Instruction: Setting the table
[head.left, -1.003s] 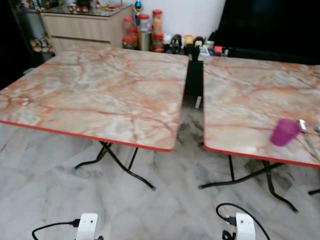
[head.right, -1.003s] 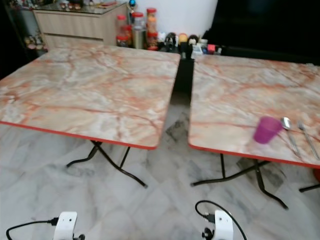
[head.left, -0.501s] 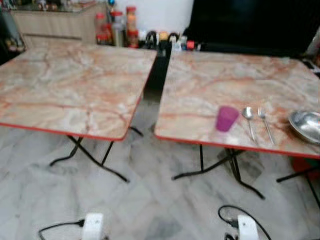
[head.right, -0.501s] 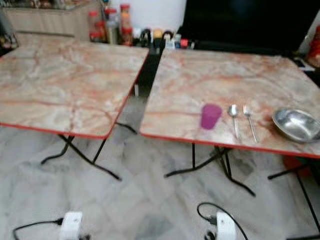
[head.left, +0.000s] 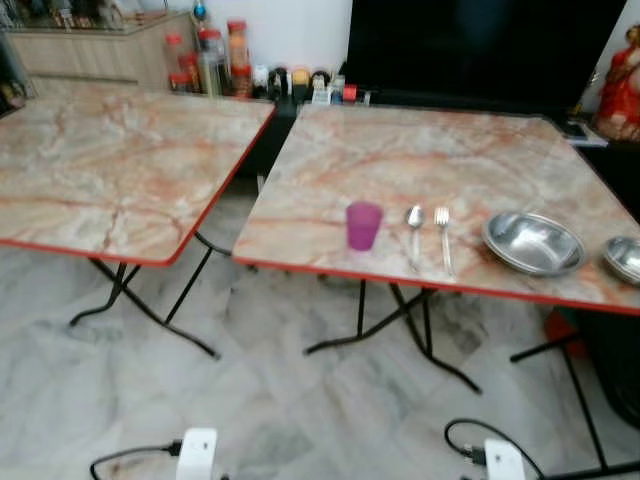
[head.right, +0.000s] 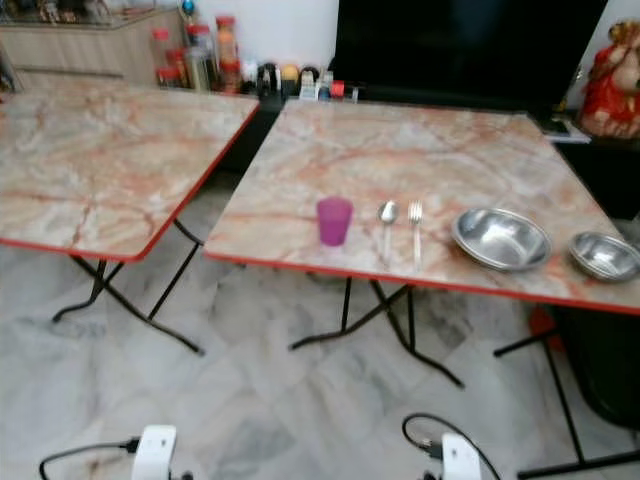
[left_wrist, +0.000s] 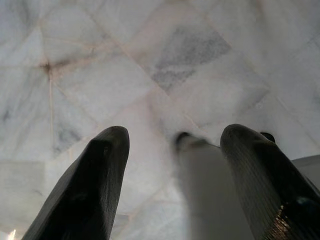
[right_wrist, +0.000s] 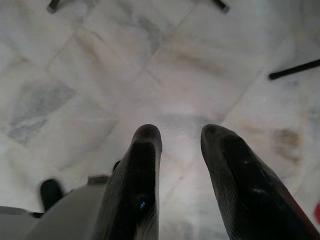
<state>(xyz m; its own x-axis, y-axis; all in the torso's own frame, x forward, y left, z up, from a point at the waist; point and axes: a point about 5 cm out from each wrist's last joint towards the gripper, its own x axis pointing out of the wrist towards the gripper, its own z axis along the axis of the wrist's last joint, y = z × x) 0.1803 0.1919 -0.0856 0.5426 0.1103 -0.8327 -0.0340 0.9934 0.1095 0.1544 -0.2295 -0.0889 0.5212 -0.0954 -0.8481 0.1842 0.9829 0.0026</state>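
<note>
On the right marble-patterned table (head.left: 420, 165) a purple cup (head.left: 363, 225) stands near the front edge. Beside it lie a spoon (head.left: 415, 225) and a fork (head.left: 443, 235), then a large steel bowl (head.left: 533, 242) and a smaller steel bowl (head.left: 625, 258) at the far right. Both arms hang low over the floor. My left gripper (left_wrist: 172, 137) is open with nothing between its fingers. My right gripper (right_wrist: 180, 135) is open too, with a narrower gap and nothing in it.
A second marble table (head.left: 110, 160) stands to the left, a gap between the two. Jars and bottles (head.left: 215, 60) sit by a wooden cabinet (head.left: 90, 55) at the back. A dark screen (head.left: 480, 45) and a red figurine (head.left: 620, 85) are behind. Marble floor (head.left: 280, 410) lies before me.
The whole view has swung to the right: the right table now sits near the middle, and both steel bowls have come into sight. Nothing on the table has moved.
</note>
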